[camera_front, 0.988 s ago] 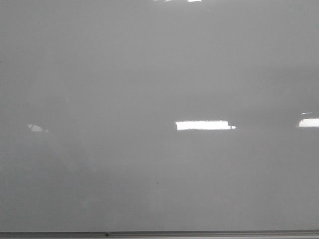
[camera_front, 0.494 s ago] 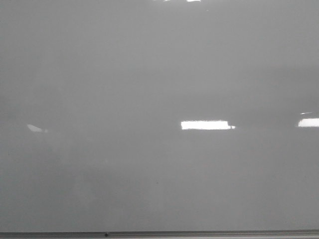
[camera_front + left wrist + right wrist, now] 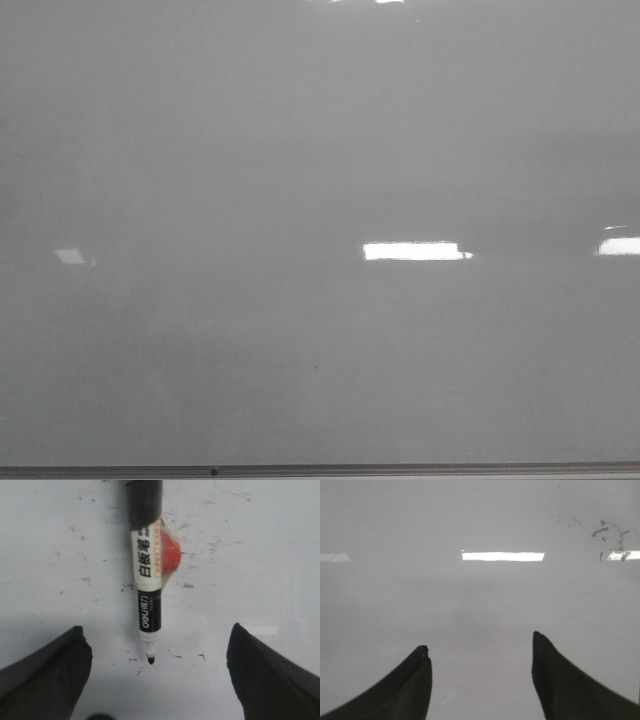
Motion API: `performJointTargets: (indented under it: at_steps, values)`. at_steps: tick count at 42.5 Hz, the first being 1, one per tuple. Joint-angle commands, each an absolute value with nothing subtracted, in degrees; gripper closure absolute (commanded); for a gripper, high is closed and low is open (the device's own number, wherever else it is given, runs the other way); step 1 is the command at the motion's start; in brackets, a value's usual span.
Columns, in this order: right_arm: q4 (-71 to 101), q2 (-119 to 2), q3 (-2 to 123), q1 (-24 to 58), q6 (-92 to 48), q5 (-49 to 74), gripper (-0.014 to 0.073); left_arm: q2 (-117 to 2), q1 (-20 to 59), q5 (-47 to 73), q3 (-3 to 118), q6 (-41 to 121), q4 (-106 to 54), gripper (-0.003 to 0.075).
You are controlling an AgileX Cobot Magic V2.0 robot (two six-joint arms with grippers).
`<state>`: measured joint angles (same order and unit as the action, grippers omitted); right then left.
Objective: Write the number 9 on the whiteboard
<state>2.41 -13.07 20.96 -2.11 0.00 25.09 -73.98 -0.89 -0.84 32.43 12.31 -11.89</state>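
The whiteboard (image 3: 320, 150) fills the front view, glossy pale grey with bright light reflections; no number 9 shows on it and neither gripper shows there. In the left wrist view a white-and-black marker (image 3: 147, 585) lies on the whiteboard (image 3: 260, 555), its bare black tip pointing toward my left gripper (image 3: 156, 629). The gripper's jaws are wide open, one on each side of the tip, not touching the marker. A red piece (image 3: 170, 555) sits against the marker's barrel. My right gripper (image 3: 480, 640) is open and empty over bare board (image 3: 480, 520).
The board's thin grey frame edge (image 3: 400, 468) runs along the bottom of the front view. Small black ink flecks (image 3: 187, 586) are scattered around the marker. Dark smudges (image 3: 610, 530) mark the board at the far right of the right wrist view.
Only the reflections on the board differ: the middle bright bar is shorter at its left end, and the faint left patch has changed shape.
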Motion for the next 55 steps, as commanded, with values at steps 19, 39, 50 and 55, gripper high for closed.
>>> performJointTargets:
  at_steps: [19, 39, 50, 55]
  values:
    - [1.9, -14.1, 23.1, -2.3, 0.0, 20.2, 0.0125, -81.4, -0.9, -15.4, 34.4, 11.8, -11.5, 0.0353]
    - [1.9, -14.1, 23.1, -2.3, 0.0, 20.1, 0.0125, -81.1, -0.9, -15.1, 34.4, 11.8, -11.5, 0.0739]
    - [2.0, -15.0, 23.3, -2.3, 0.0, 20.8, 0.0125, -74.0, -0.5, 15.9, 41.9, 11.9, -16.6, 0.0739]
    - [2.0, -19.4, 25.8, -2.0, 0.0, 24.9, 0.0125, -73.4, 3.6, 30.0, 48.2, 19.0, -17.4, 0.0739]
